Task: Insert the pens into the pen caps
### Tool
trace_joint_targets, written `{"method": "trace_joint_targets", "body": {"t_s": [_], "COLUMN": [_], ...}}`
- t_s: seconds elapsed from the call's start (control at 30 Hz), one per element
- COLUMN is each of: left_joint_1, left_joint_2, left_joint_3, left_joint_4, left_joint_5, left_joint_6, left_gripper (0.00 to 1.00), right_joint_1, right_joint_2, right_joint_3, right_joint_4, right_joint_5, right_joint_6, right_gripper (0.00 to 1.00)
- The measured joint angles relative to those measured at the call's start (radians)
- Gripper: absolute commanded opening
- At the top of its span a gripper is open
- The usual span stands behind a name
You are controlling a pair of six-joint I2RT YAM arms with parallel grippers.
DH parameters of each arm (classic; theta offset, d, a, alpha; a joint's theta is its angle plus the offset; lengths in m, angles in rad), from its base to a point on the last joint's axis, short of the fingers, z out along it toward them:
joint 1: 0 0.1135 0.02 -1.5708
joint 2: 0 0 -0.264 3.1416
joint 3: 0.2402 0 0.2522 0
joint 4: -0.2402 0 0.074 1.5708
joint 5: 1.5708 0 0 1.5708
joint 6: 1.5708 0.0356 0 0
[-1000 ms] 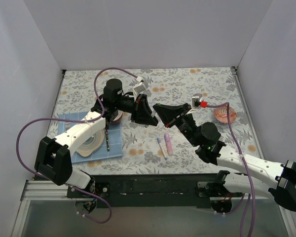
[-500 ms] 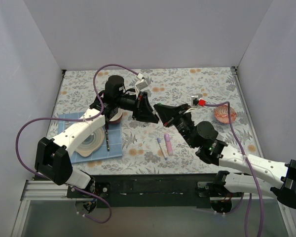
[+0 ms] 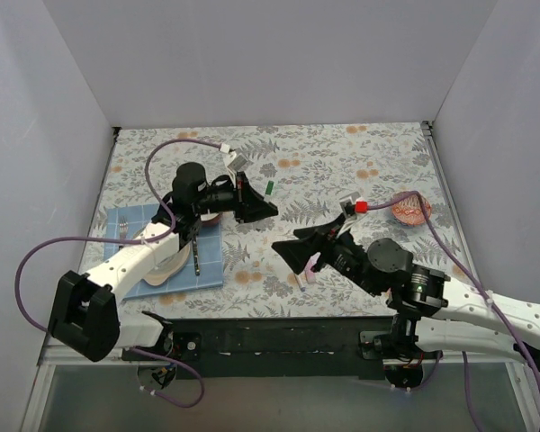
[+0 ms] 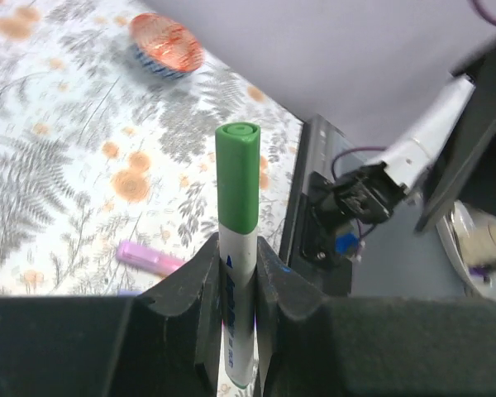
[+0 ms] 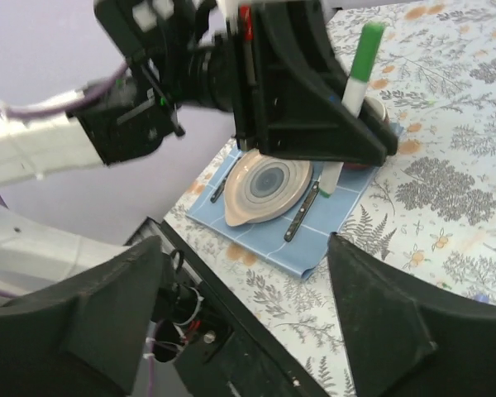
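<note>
At the far left, out beyond my left pincer [image 4: 236,252], a blue checked cloth mat [image 5: 289,240] carries a round pale ceramic plate [image 5: 269,186]; neither belongs to the job. My left pincer is closed narrow on a slim white plastic marker pen [image 4: 235,331], gripping its barrel with the tip end sticking out past my jaws. A green plastic cap [image 4: 237,178] sits on that end and looks pushed fully home, so I judge this pen finished and only needing to be put down.

To the right, my right pincer [image 3: 288,255] hangs high over the flowered tablecloth [image 3: 342,153] with its jaws spread wide and nothing between them. Just beside and below it lies a thick pink plastic pen [image 4: 149,258]; I cannot tell whether it is capped, and my own fingers hide anything lying next to it. I take that as the work left. Well beyond my right pincer sits a red-patterned round bowl [image 3: 411,210].
</note>
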Motion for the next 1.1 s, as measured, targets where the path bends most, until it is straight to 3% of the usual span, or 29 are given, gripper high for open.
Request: {"method": "trace_joint_targets", "body": {"t_s": [0.2,0.33,0.43,0.63,0.93,1.03,1.1], "left_joint_1": [-0.039,-0.196,-0.281,-0.309,-0.33,-0.33,-0.329], "left_joint_2": [-0.104,-0.064,0.026,0.163,0.215,0.178,0.126], "left_joint_3": [-0.248,-0.296,-0.296,-0.295,-0.233,-0.192,-0.156], "left_joint_4": [0.022,0.002,-0.014,-0.113,-0.253,-0.324,-0.361], "left_joint_5": [-0.307,-0.589,-0.705,-0.882,-0.961,-0.999,-1.021], "left_joint_6": [-0.18,-0.311,-0.397,-0.52,-0.57,-0.538,-0.482], "left_gripper": [0.0,0.0,0.01,0.28,0.48,0.61,0.79], "right_joint_1": [0.0,0.0,0.0,0.0,0.0,0.0,0.0], "right_joint_2": [-0.155,-0.191,-0.178,-0.149,-0.154,-0.143,-0.131], "right_joint_3": [0.0,-0.011,-0.026,-0.027,-0.027,-0.025,-0.019], "right_joint_4": [-0.132,-0.193,-0.25,-0.349,-0.386,-0.401,-0.419], "right_joint_5": [0.067,0.109,0.118,0.126,0.134,0.142,0.15], "right_joint_6": [-0.002,0.025,0.037,0.059,0.085,0.092,0.098], "right_gripper": [0.96,0.96,0.96,0.96,0.97,0.97,0.98]}}
